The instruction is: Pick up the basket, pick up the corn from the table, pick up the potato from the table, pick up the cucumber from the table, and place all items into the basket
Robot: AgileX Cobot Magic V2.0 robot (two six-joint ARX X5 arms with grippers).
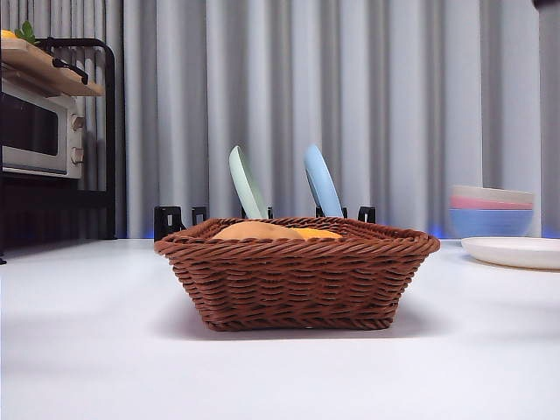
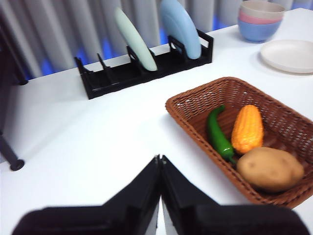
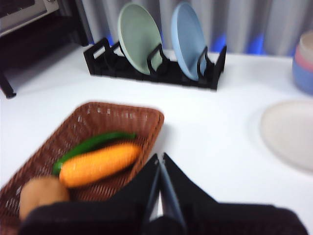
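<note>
Left wrist view shows your left pincer (image 2: 160, 164) pinched closed, empty, beside the basket (image 2: 195, 100); right pincer (image 3: 160, 164) likewise, basket's other side.

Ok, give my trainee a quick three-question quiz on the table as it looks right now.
1. True or false: the corn lies on the table beside the basket.
2. Which vegetable lies between the cucumber and the basket's far wall? A) corn B) potato C) none
3. Fill in: both the left gripper and the right gripper have their jaws ____.

Key: 1 false, it lies in the basket. 2 C. 3 shut.
</note>
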